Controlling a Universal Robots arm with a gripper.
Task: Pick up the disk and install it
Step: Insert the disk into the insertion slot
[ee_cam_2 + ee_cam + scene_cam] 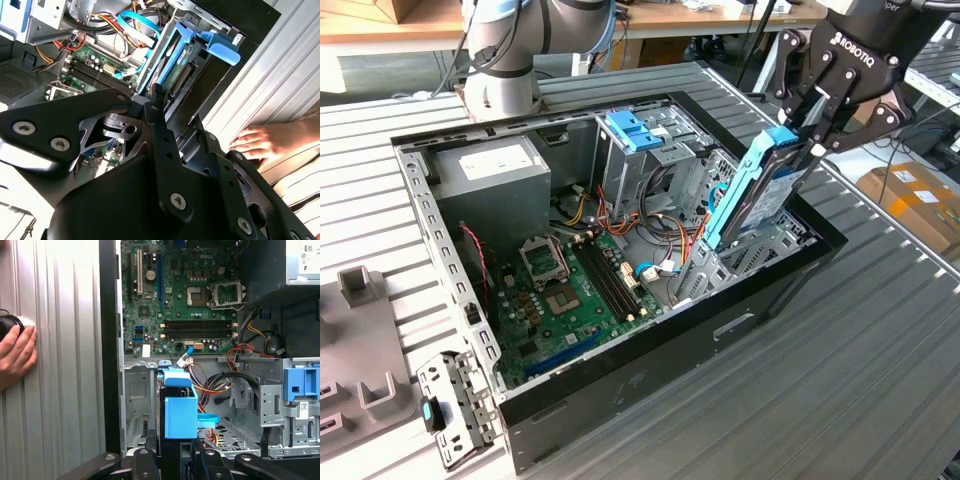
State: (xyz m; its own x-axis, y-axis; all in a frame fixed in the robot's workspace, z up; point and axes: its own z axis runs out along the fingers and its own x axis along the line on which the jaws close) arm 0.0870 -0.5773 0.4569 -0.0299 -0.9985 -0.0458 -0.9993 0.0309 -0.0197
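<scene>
The disk (760,190), a grey-metal drive in a light-blue carrier rail, hangs tilted with its lower end inside the open computer case (620,400), over the metal bay (765,250) at the exterior view's right. My gripper (802,138) is shut on its upper end. In the second wrist view the black fingers (157,107) clamp the disk (175,65) edge-on. In the first wrist view the disk's blue carrier end (180,410) stands just beyond the gripper (170,457), above the bay floor.
Inside the case are a green motherboard (570,290), a grey power supply (490,190), loose coloured cables (660,235) and a tall grey cage with a blue bracket (632,128). A person's hand (15,355) rests on the ribbed table beside the case. A grey fixture (360,350) lies at the exterior view's left.
</scene>
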